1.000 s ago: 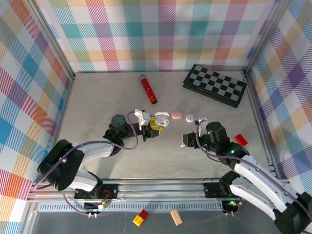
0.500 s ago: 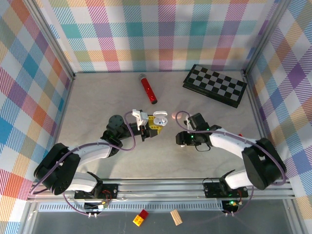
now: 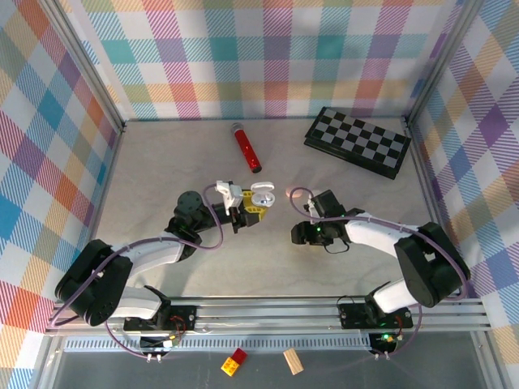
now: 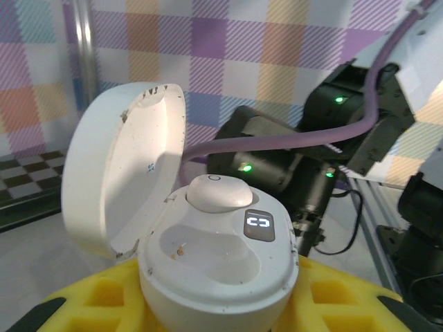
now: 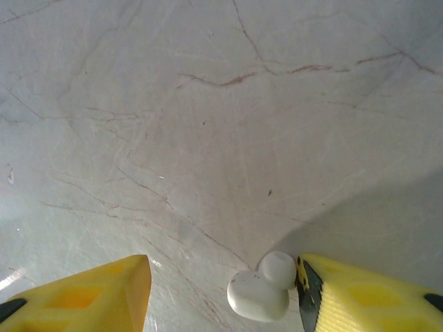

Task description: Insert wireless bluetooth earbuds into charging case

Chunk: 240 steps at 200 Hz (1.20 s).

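One earbud (image 5: 263,294) seemingly touching right fingers (image 5: 367,297), marker (image 3: 246,148), chessboard (image 3: 358,141) beyond

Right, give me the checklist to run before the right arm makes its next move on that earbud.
1. Charging case gripped by left gripper: ok, it sits between the yellow fingers.
2. Lid open: ok, swung well back.
3. Free slot: ok, the empty slot is bare; a seated earbud fills the other.
4. Right gripper open: ok, jaws wide apart.
5. Loose earbud centred between them: not ok, it lies on the table against one finger.
6. Loose earbud turned to match the slot: cannot tell.
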{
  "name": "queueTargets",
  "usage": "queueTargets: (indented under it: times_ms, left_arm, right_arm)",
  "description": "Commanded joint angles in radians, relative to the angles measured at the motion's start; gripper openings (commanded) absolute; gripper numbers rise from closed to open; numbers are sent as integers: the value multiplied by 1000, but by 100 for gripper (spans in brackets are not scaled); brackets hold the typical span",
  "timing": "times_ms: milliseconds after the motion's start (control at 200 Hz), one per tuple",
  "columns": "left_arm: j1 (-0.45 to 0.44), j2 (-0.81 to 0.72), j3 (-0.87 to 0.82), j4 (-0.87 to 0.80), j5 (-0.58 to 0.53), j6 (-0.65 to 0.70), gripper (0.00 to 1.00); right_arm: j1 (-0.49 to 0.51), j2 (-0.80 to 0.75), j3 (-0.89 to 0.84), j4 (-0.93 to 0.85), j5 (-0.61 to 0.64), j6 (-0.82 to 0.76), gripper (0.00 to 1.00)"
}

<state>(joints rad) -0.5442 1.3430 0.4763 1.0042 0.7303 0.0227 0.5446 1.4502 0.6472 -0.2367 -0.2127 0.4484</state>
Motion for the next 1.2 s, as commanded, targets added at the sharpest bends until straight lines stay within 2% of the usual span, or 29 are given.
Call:
queueTargets:
  times_ms: [0, 265, 370, 925, 1050, 1195]
  left_arm:
    - [57, -19, -41, 101, -2, -50, 35]
    - [154, -51, -82, 129, -32, -72, 35]
    - [188, -60, -91, 145, -35, -91, 35]
    - [282, -64, -118, 160, -75, -96, 35]
    - [320, -57, -126, 170, -82, -104, 35]
    - [368, -57, -136, 173, -113, -101, 35]
  right_arm:
    - [14, -41, -20, -12, -49, -28, 57]
    - [55, -44, -10, -12, -79, -34, 57]
    - [66, -29, 5, -30, -52, -35, 58]
    - [133, -64, 42, -60, -48, -9, 57]
    - [150, -90, 70, -127, 45, -29, 57]
    - [226, -81, 159, -279, 275, -62, 56]
